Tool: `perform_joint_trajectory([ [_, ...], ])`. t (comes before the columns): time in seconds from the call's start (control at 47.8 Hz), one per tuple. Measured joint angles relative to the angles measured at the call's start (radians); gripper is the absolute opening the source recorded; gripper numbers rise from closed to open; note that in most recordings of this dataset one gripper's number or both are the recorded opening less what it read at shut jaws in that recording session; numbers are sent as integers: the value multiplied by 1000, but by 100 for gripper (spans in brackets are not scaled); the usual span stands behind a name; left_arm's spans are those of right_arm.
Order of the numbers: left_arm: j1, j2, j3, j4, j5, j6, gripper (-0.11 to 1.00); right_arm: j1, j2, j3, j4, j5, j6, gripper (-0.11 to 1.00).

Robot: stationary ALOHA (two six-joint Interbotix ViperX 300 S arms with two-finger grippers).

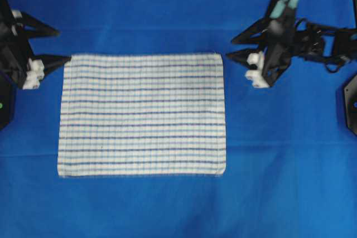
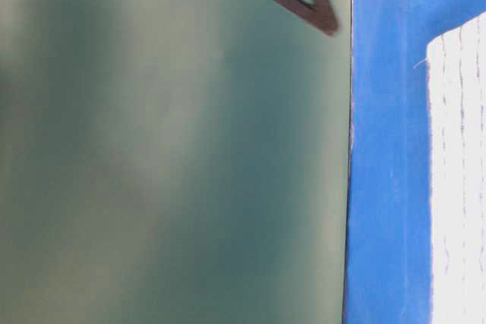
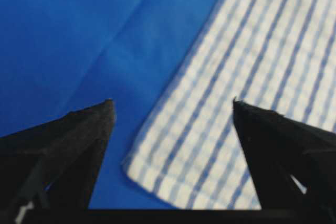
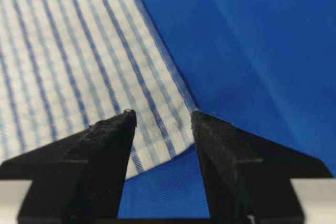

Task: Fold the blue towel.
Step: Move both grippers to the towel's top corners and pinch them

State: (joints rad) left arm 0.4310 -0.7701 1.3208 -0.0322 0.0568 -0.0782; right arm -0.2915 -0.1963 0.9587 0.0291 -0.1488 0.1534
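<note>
Towel: the white rectangular woven towel with thin dark-blue and light-blue stripes (image 1: 142, 114) lay flat and unfolded on the plain blue cloth covering the counter (image 1: 167, 4).
Left claw: the left claw (image 1: 53, 44) stood open, empty, at the towel's far left corner.
Right claw: the right claw (image 1: 241, 48) stood open, empty, beside its far right corner.
Why: probably poised to pinch both corners.
Texture: faintly checked, hemmed, limp.
</note>
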Motion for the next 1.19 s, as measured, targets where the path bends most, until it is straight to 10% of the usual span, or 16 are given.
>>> perform_joint_trajectory([
  [0.963, 84, 443, -58, 2, -20, 5, 82, -48, 345, -144, 3, 2, 0, 52],
  [1.194, 84, 491, -86, 0, 6, 12, 44, -57, 353, -156, 3, 38, 0, 17],
])
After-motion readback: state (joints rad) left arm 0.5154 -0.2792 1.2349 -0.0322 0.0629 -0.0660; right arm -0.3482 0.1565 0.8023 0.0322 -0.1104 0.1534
